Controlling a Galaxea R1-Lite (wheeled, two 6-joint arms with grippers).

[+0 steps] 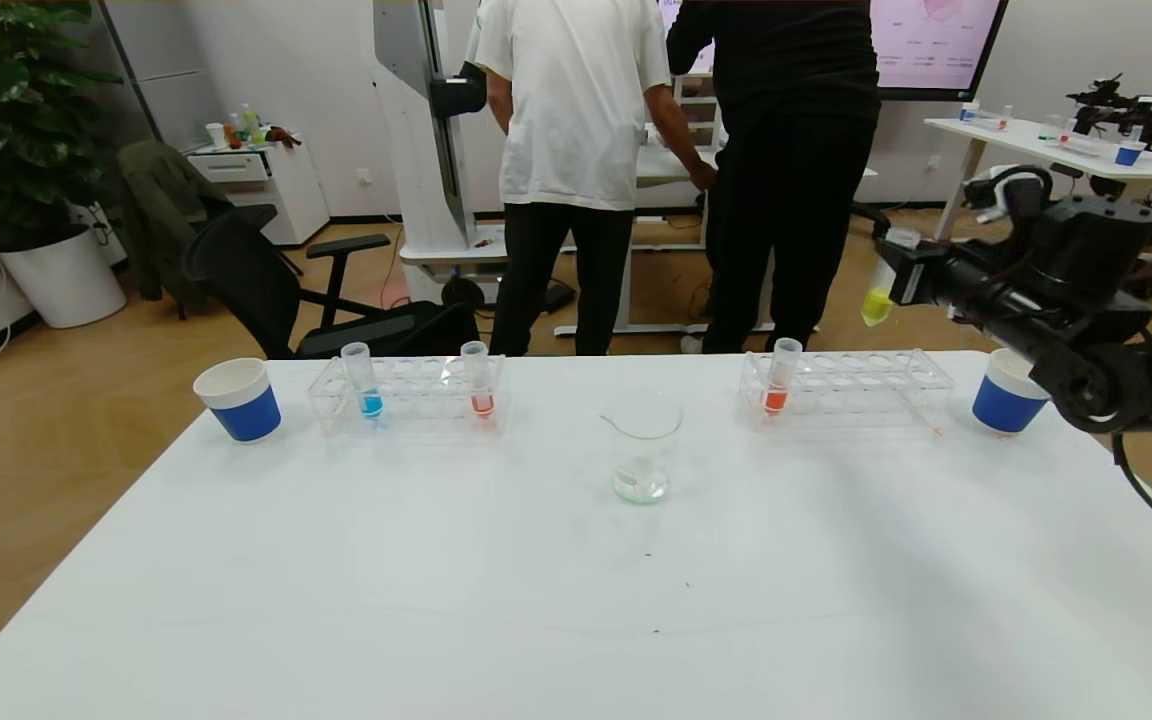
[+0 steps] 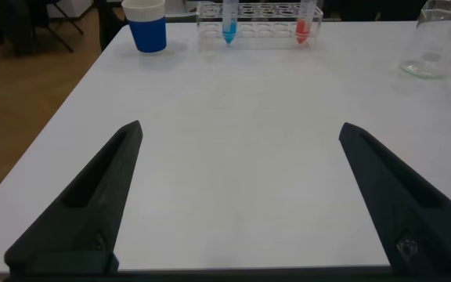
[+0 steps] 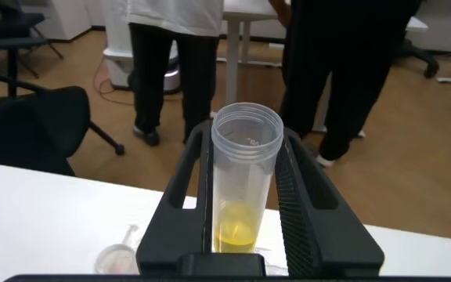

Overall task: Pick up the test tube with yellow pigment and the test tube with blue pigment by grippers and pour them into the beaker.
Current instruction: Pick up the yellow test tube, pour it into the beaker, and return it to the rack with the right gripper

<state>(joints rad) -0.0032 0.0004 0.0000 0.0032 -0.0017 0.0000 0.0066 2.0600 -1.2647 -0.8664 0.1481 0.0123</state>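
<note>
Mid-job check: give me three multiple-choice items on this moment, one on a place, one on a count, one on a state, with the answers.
1. Where is the test tube with blue pigment?
A. In the left rack
B. In the beaker
C. In the right gripper

2. How many orange-red tubes stand in racks?
A. One
B. Two
C. Three

3. The test tube with yellow pigment is:
A. Lying on the table
B. Standing in a rack
C. Held in the air

Answers: 1 A, it stands in the rack's left end. 2 B, one per rack. 3 C, the right gripper clamps it above the table; the left gripper is open.

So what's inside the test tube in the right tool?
Yellow pigment pools at the bottom of the test tube; the rest looks empty. The right tool clamps its sides, its base hiding the very tip.
</note>
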